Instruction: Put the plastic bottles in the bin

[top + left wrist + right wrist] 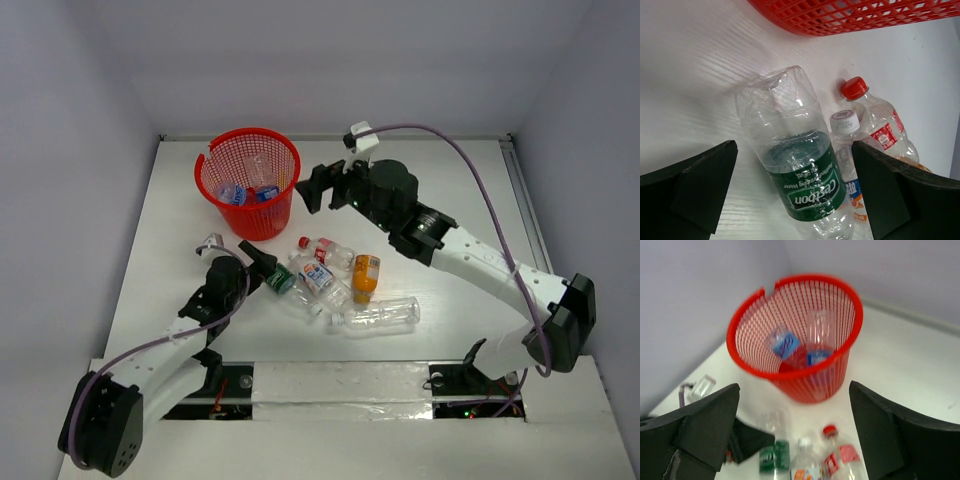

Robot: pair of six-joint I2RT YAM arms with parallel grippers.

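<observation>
bin (262, 222): red mesh, upright at the far side of the surface (460, 180); at least 2 bottles (250, 188) already in it
left to move: 5 bottles lying in a cluster just in front of the bin
target: green-label bottle (800, 170), the cluster's left end, on its side, base pointing at the bin
neighbours: white-cap bottle (845, 125) touching its right flank, red-cap bottle (880, 125) beyond that; orange bottle (366, 277) and a long clear bottle (380, 315) further from the bin
left pincer (792, 155): fingers wide apart, straddling the green-label bottle, no contact yet
right pincer (312, 188): fingers apart, holding nothing, raised just right of the bin rim
handling: looks empty, so light; thin clear wall is soft and its base end is already dented; smooth and round, likely to roll or squirt out
grip: across the labelled mid-body, where it looks stiffer and less slick; avoid the crumpled base
risk: right finger may nudge the white-cap bottle when closing
</observation>
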